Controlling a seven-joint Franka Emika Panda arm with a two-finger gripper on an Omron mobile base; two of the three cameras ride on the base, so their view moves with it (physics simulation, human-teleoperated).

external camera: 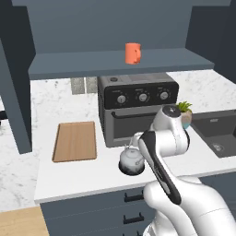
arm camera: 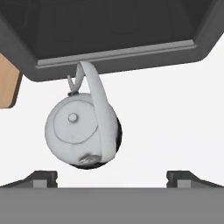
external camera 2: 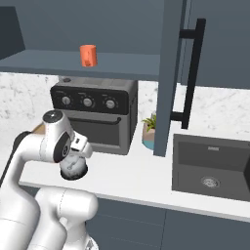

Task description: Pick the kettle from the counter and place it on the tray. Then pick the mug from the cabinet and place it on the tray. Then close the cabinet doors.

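White marble-look counter (external camera: 73,177) runs across the front, smooth and glossy, with dark blue-grey drawers and black handles under it. Gripper (arm camera: 112,177) hangs right above the kettle (arm camera: 83,133) with its jaws spread about as wide as they go, nothing between them, so it's not holding anything. Kettle's a squat round silvery-grey thing with a little lid knob, a thin arched handle looping over the top and a dark base, sitting on the counter just in front of the toaster oven (external camera: 138,108). In the base views the arm's wrist covers part of it. To the kettle's left, apart from it, lies the tray (external camera: 75,140), a flat rectangular light wood board with a low rim, bare. The oven is a boxy dark grey unit with three round knobs and a bar handle on its door. Just right of it is a small potted plant (external camera 2: 150,131), then a dark sunken sink (external camera 2: 212,166). Up top the cabinet (external camera: 115,27) stands open, and the orange mug (external camera: 132,53), plain cylinder with a side handle, sits upright on the shelf. One door (external camera 2: 171,73) with a long black bar handle stands swung out on the right.
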